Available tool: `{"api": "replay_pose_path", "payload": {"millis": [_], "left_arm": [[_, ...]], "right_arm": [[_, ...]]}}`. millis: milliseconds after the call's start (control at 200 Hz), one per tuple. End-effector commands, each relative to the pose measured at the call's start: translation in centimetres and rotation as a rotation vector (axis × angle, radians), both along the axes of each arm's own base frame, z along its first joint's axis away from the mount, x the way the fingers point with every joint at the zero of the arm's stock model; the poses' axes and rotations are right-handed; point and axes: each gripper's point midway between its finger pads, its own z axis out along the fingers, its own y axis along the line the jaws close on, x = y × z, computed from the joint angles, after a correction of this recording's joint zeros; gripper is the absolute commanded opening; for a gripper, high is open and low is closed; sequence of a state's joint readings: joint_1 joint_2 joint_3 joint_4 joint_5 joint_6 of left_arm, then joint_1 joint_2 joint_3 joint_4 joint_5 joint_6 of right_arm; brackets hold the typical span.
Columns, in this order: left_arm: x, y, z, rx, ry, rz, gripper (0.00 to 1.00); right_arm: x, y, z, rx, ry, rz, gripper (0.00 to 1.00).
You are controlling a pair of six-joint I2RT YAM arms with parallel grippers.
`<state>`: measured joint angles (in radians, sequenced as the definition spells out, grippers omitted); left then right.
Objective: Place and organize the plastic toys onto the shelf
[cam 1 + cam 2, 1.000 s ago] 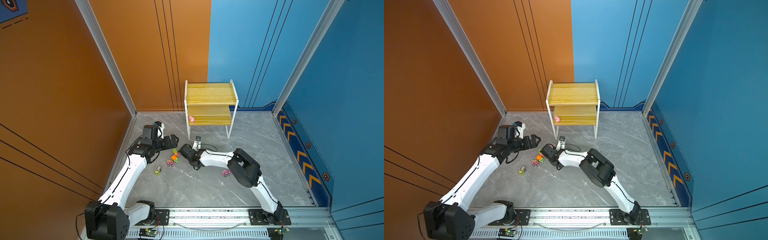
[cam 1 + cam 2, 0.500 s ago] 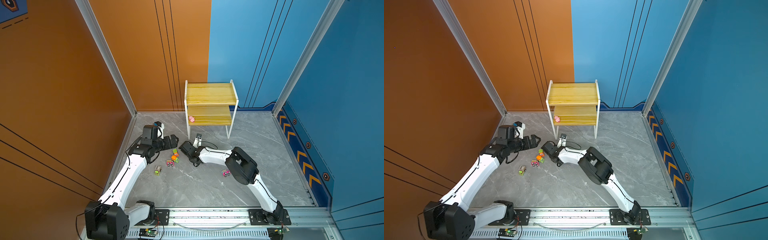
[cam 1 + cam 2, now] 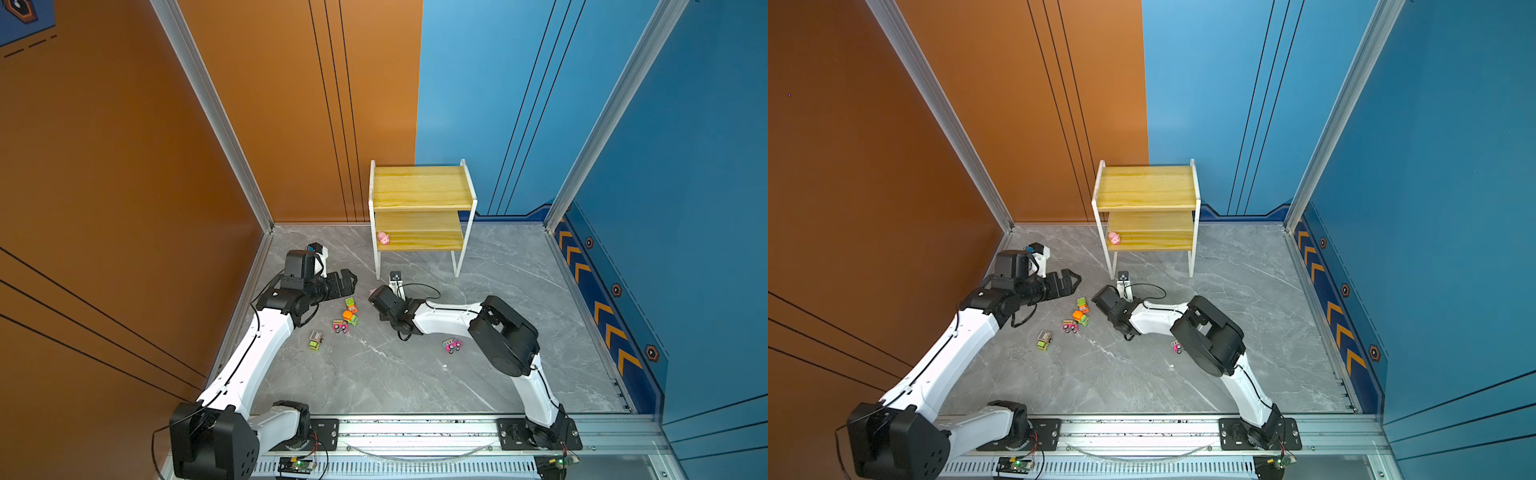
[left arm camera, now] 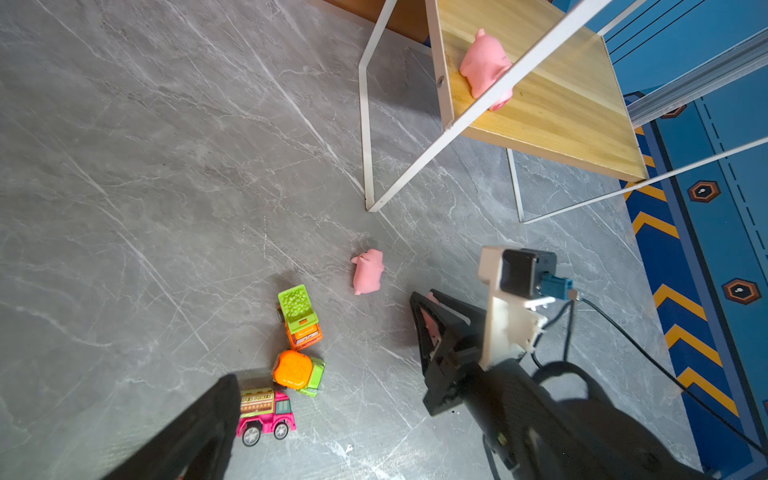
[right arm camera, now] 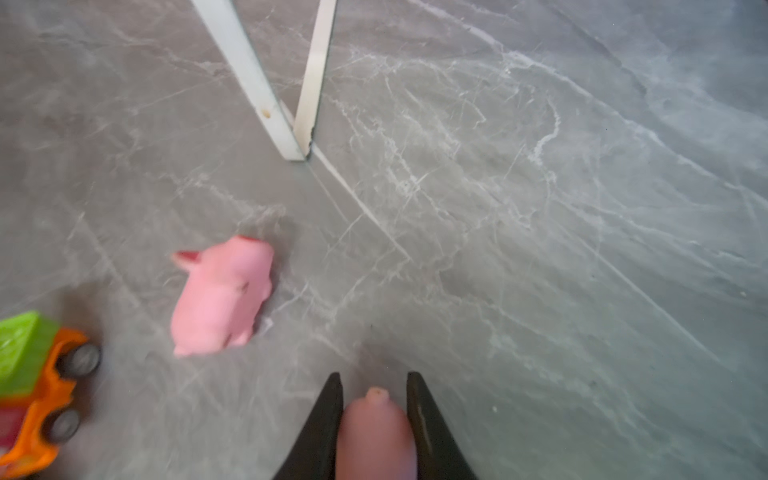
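Pink pig (image 5: 376, 436) pinched in our right gripper (image 5: 374, 376), left gripper (image 3: 349, 282) spread empty, we should lift straight up before swinging to the shelf (image 3: 424, 245).

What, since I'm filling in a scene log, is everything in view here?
Floor: one, grey marble.
Shelf: one, yellow boards, white frame, at the back wall.
Pigs: three, pink; shelf pig on the lower board, floor pig lying on the floor before the shelf, held pig in the right end effector.
Trucks: five, on the floor; green-topped truck, orange-topped truck and pink truck bunched, boxy green truck apart, second pink truck beside the right arm.
Left end effector: black, open, empty, beside the bunch.
Right end effector: black, shut on the held pig.
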<state>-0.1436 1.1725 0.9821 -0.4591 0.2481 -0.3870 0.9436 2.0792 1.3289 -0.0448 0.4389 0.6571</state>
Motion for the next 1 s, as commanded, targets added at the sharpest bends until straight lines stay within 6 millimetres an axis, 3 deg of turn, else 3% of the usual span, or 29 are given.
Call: {"api": "replay_pose_path", "payload": {"millis": [0, 210, 425, 616, 721, 761, 991], "left_arm": [[0.1, -0.1, -0.3, -0.019, 0.002, -0.006, 1.00], [0.1, -0.3, -0.4, -0.021, 0.006, -0.011, 1.00], [0.1, -0.5, -0.7, -0.012, 0.013, -0.018, 1.00], [0.1, -0.7, -1.1, -0.009, 0.022, -0.023, 1.00], [0.1, -0.8, -1.2, -0.005, 0.025, -0.026, 1.00], [0.1, -0.7, -1.3, -0.002, 0.026, -0.026, 1.00], [0.3, -0.8, -1.7, 0.001, 0.038, -0.027, 1.00]], "right_arm": [[-1.3, 2.0, 4.5, 0.114, -0.084, 0.256, 0.26], [-4.2, -0.1, 6.9, 0.148, -0.068, 0.513, 0.27], [-4.1, -3.9, 7.7, 0.150, -0.062, 0.529, 0.28], [-2.4, -7.7, 5.1, 0.053, -0.054, 0.415, 0.29], [-1.9, -8.6, 3.4, 0.023, -0.052, 0.366, 0.28], [-0.7, -10.3, 2.7, 0.007, -0.052, 0.307, 0.28], [1.1, -11.9, -0.2, -0.002, -0.033, 0.229, 0.28]]}}
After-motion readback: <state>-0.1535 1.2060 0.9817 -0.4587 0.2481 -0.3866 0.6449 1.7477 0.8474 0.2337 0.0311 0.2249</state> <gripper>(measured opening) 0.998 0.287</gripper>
